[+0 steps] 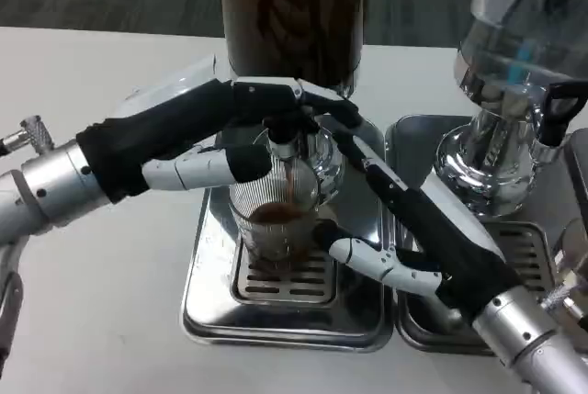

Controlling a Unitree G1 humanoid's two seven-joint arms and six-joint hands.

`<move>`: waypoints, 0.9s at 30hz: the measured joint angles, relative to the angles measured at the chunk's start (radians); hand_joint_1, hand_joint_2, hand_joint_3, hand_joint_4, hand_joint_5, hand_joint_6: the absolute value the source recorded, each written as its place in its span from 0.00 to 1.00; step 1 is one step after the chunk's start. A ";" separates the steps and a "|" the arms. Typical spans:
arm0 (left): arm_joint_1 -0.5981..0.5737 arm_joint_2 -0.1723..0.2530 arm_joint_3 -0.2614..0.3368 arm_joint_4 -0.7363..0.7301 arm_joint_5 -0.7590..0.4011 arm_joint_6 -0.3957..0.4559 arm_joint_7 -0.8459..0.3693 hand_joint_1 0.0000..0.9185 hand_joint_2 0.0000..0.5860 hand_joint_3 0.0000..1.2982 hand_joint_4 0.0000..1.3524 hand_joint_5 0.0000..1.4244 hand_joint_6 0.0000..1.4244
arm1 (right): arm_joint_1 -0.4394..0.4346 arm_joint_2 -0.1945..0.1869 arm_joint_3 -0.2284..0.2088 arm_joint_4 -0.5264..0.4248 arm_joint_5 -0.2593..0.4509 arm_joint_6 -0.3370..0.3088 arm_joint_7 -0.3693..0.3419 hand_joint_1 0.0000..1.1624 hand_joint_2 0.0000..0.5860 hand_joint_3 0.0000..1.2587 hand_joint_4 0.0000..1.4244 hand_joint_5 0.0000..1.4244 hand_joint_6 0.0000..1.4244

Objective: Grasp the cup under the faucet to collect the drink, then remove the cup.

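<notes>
Head view — my two hands meet at a beverage dispenser (292,17) filled with dark drink, standing on the white table (101,265). A clear ribbed cup (276,219) stands on the slotted grate of the steel drip tray (207,311), directly under the faucet (285,141). A thin brown stream runs from the spout into the cup, which holds a shallow pool of dark liquid.

My right hand (418,247) comes in from the lower right. Its thumb lies against the cup's lower right wall, and its fingers reach up along the cup's right side toward the faucet base; the hand is open beside the cup, not closed around it.

My left hand (197,141) reaches in from the left, above the cup. Its upper fingers lie over the faucet handle, while a lower finger stretches toward the cup's left rim, just beside it; whether it touches the rim I cannot tell. The hand is pressed on the tap rather than closed around it.

To the right, a second dispenser (514,73) with a clear tank stands on its own drip tray (528,247), touching the first tray edge to edge.
</notes>
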 measured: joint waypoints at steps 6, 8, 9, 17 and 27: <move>0.001 0.000 0.036 0.001 -0.005 0.000 0.002 0.00 0.14 0.26 0.16 0.12 0.21 | -0.008 0.003 0.001 0.007 0.000 0.001 0.000 0.32 0.32 0.00 0.00 0.00 0.00; 0.003 0.000 0.044 0.002 -0.008 0.000 0.003 0.00 0.14 0.26 0.16 0.12 0.22 | -0.010 0.004 0.002 0.010 0.000 0.002 0.000 0.32 0.33 0.00 0.00 0.00 0.00; 0.003 0.000 0.048 0.003 -0.011 0.000 0.003 0.00 0.14 0.26 0.16 0.12 0.22 | -0.011 0.004 0.002 0.012 0.000 0.002 0.000 0.32 0.33 0.00 0.00 0.00 0.00; 0.005 0.000 0.083 0.003 -0.036 0.004 0.006 0.00 0.15 0.26 0.16 0.12 0.22 | -0.029 0.005 0.010 0.035 0.002 0.003 0.008 0.32 0.34 0.00 0.00 0.00 0.00; 0.036 0.000 0.120 -0.008 -0.037 0.018 0.017 0.00 0.15 0.26 0.17 0.13 0.22 | -0.046 0.008 0.017 0.046 0.003 0.006 0.009 0.31 0.35 0.00 0.00 0.00 0.00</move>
